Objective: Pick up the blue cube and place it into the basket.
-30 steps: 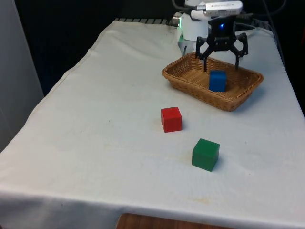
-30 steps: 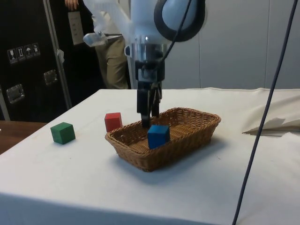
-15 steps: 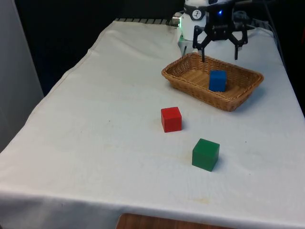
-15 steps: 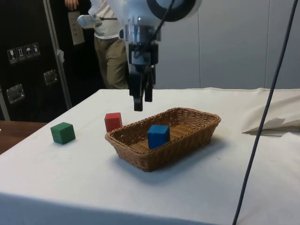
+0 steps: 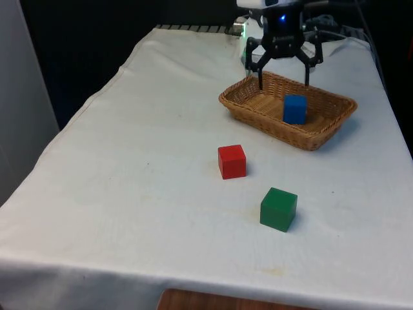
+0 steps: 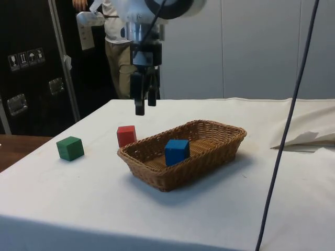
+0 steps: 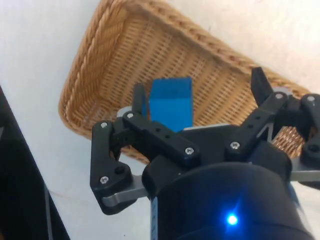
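One blue cube [image 5: 295, 108] sits in the basket [image 5: 240, 101]. Claw [image 5: 283, 79] wide open, empty, above it. Best move: lift straight clear, no rim contact.

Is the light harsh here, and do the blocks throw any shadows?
Front view: soft, even light, with faint shadows under the red cube and green cube. Side view: a soft shadow beside the basket on the cloth. Wrist view: the blue cube looks brightly lit.
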